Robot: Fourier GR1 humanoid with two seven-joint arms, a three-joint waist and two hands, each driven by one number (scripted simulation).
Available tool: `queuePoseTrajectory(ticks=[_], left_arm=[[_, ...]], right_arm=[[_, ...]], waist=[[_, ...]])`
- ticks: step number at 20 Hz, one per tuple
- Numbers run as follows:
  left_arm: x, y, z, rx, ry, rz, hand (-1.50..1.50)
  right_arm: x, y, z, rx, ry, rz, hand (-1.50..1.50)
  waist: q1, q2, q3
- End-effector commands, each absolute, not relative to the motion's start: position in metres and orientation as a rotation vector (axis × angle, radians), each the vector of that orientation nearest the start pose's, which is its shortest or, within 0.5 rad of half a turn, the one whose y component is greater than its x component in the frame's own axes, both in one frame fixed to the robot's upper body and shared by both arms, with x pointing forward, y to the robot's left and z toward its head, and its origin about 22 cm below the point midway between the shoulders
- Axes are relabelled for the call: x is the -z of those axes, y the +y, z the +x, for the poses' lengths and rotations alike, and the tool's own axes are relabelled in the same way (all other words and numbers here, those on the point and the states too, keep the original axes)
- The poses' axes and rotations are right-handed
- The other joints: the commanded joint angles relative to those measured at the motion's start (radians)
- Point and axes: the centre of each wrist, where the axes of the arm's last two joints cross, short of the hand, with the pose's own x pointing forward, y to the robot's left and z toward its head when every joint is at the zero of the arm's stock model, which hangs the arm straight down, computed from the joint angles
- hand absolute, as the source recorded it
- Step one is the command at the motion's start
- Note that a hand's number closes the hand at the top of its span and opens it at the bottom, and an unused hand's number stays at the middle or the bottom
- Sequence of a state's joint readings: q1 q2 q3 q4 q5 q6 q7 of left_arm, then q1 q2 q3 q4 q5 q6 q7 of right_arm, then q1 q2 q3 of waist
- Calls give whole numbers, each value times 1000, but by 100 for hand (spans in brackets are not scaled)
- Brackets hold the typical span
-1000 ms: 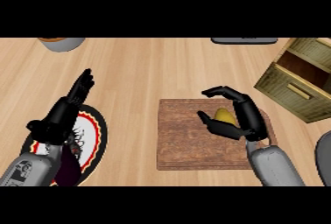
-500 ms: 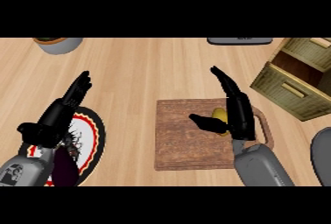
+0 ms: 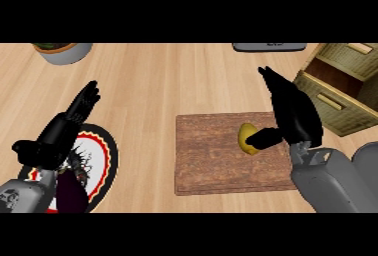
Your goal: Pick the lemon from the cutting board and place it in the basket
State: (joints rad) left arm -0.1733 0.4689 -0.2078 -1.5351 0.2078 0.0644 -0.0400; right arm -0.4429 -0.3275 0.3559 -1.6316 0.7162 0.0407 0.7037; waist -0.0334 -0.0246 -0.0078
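A yellow lemon lies near the right edge of the brown cutting board. My right hand stands just right of the lemon. Its fingers stretch straight towards the far side, and its thumb lies against the lemon's right side. The hand is open. The woven basket, with its open compartment, stands at the right edge, just beyond that hand. My left hand rests open at the left, fingers straight, above a plate.
A red-rimmed plate lies left of the board, with a dark purple item on it. A grey pot with a plant stands at the far left. A dark grey object sits at the far edge.
My right hand's fingers, curled over the lemon a second ago, have straightened and lifted off it. The lemon stays on the board. The left hand has barely moved.
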Motion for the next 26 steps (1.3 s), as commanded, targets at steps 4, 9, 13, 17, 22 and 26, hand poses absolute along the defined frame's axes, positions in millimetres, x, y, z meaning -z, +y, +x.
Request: queuePoseTrajectory(ticks=[4, 9, 13, 17, 22, 26], left_arm=[[-57, 261, 274, 353, -1678, 49, 0], [-57, 276, 273, 380, -1676, 82, 0], [-68, 275, 274, 370, -1695, 64, 0], [-42, 266, 278, 380, -1684, 60, 0], [-55, 270, 281, 369, -1690, 62, 0], [-58, 262, 285, 383, -1685, 55, 0]], right_arm=[[-196, -165, 273, -1006, -1094, -817, -150], [-228, -187, 243, -966, -1079, -792, -150], [-227, -198, 221, -959, -1083, -797, -150], [-225, -187, 220, -898, -1104, -792, -150], [-193, -221, 228, -808, -1124, -748, -150], [-154, -204, 242, -808, -1169, -776, -150]], waist=[[3, 8, 5], [11, 16, 6], [16, 18, 7], [25, 23, 6], [29, 25, 8], [34, 26, 8]])
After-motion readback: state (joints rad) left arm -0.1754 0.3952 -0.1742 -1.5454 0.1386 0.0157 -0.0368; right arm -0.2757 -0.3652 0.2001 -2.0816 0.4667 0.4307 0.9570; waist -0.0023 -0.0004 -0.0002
